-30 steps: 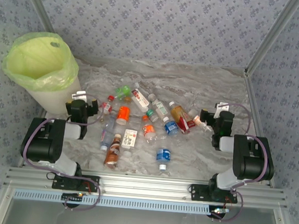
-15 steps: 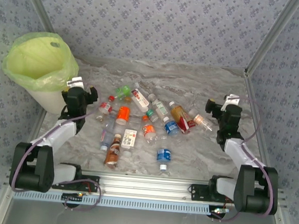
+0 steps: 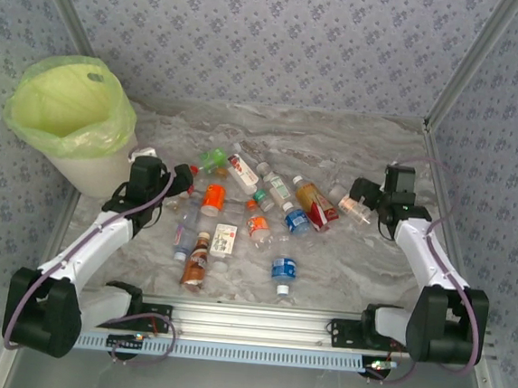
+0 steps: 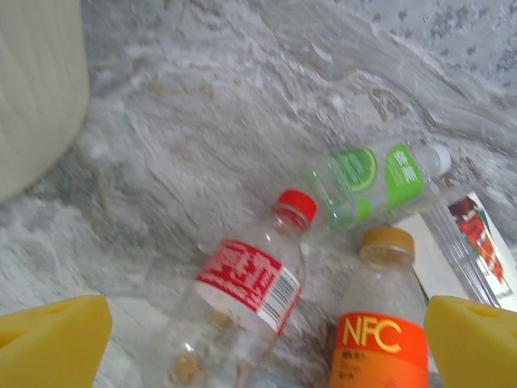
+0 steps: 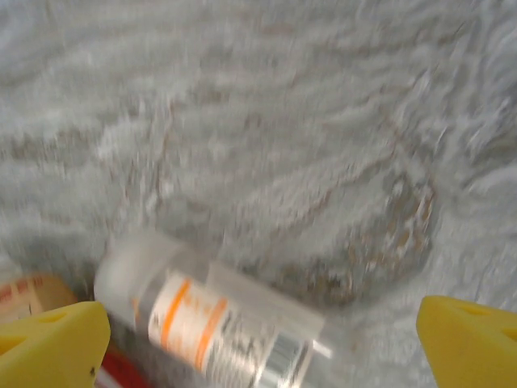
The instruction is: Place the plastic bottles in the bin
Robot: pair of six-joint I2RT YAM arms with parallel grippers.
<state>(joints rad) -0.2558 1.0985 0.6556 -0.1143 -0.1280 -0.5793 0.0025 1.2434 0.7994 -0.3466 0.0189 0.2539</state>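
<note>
Both claws gaped wide and empty, the left gripper (image 3: 181,179) above a red-labelled bottle (image 4: 246,287) near the bin (image 3: 93,176), the right gripper (image 3: 357,199) above an orange-striped bottle (image 5: 218,323), with the plastic bottles (image 3: 213,197) strewn across the marble table (image 3: 361,267).

"NFC" in white on orange-labelled bottle (image 4: 378,339); other labels unreadable.

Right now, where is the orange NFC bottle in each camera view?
Top external: orange NFC bottle left of centre, lying flat.
Left wrist: orange NFC bottle at the bottom edge, right of centre.
Right wrist: another one, the white-and-orange-label bottle.
Shared landmark: green-label bottle just beyond its cap.
</note>
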